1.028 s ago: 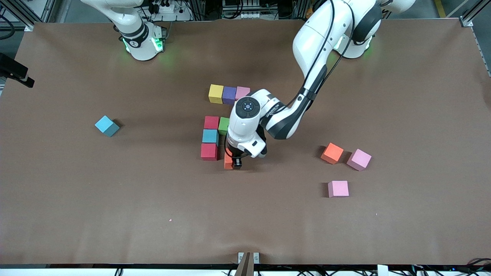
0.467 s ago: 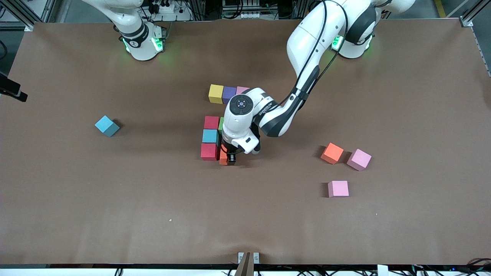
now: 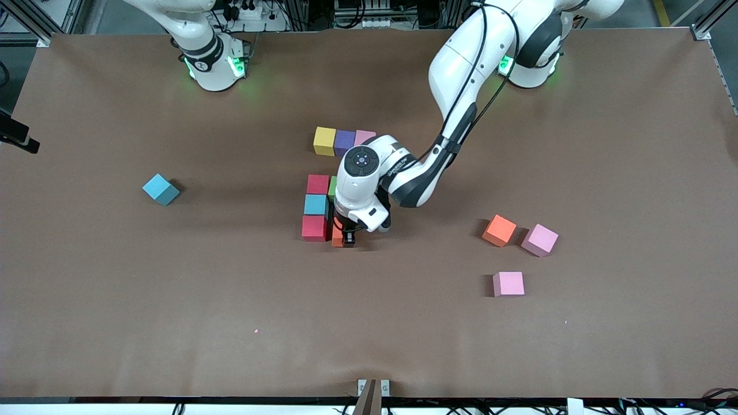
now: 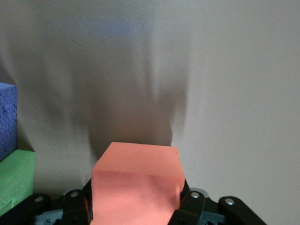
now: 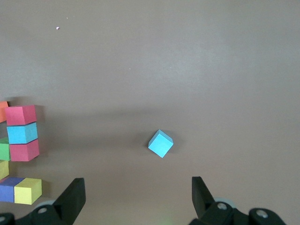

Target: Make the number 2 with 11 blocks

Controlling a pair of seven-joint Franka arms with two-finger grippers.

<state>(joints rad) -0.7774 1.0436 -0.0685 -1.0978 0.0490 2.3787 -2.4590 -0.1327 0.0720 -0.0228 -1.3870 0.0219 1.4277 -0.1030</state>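
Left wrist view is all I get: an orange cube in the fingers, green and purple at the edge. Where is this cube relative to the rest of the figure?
Observer: The held orange block, in the left gripper, is low, close beside the red corner block nearest the front camera.
Operator: What's loose?
Observer: Toward the left arm's end: a spare orange block, a pink block beside it, and a nearer pink block. Toward the right arm's end: a lone light blue block.
Operator: Right arm?
Observer: The right gripper waits open above the table.
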